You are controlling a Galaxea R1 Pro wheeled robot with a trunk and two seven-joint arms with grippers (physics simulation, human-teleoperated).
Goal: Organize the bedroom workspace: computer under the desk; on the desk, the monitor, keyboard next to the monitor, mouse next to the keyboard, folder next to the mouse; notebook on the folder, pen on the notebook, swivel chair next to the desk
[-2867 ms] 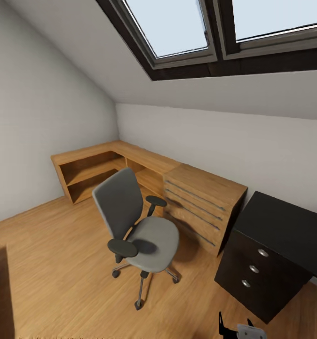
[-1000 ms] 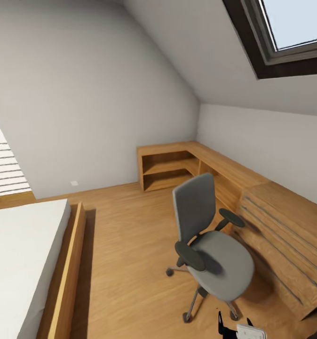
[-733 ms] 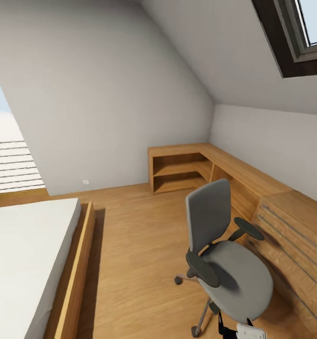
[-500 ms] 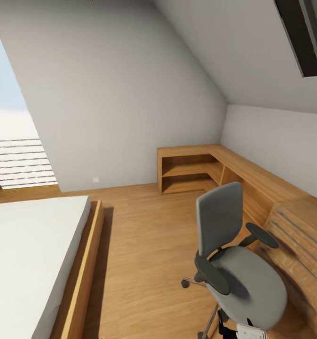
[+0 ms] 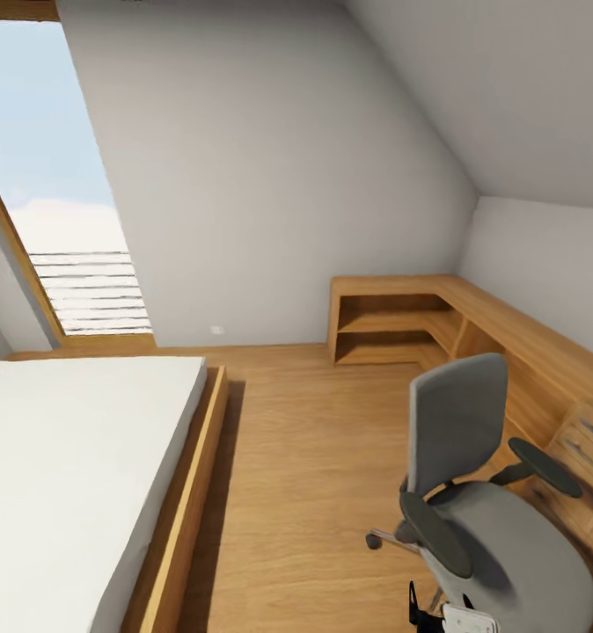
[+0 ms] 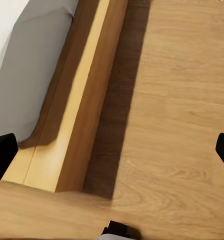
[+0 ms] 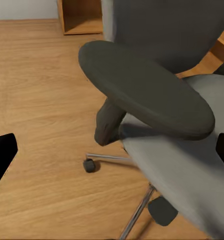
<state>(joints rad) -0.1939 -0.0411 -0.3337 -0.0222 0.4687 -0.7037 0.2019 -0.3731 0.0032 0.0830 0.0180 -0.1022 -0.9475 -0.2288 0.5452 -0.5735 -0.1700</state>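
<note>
The swivel chair [image 5: 494, 519] stands on the wooden floor at the lower right of the head view, grey back upright, black armrests out to both sides. What shows of its grey seat [image 5: 525, 563] has nothing lying on it. In the right wrist view my right gripper [image 7: 112, 152] is open, its black fingertips [image 7: 2, 155] far apart, close above the chair's near armrest [image 7: 146, 95] and seat [image 7: 191, 170]. My left gripper [image 6: 112, 152] is open over bare floor beside the bed frame [image 6: 77, 105]. The desk, computer, monitor, keyboard, mouse, folder, notebook and pen are out of view.
A low bed [image 5: 68, 475] with a white mattress and wooden frame takes the left side. A light wooden counter [image 5: 472, 325] with open shelves runs along the right wall into the corner. A tall window [image 5: 59, 202] is at the left. Open floor [image 5: 305, 457] lies between bed and chair.
The whole picture has swung to the left, so the camera has turned. The black desk has left the picture, and the bed and window have come in. The chair stands as before.
</note>
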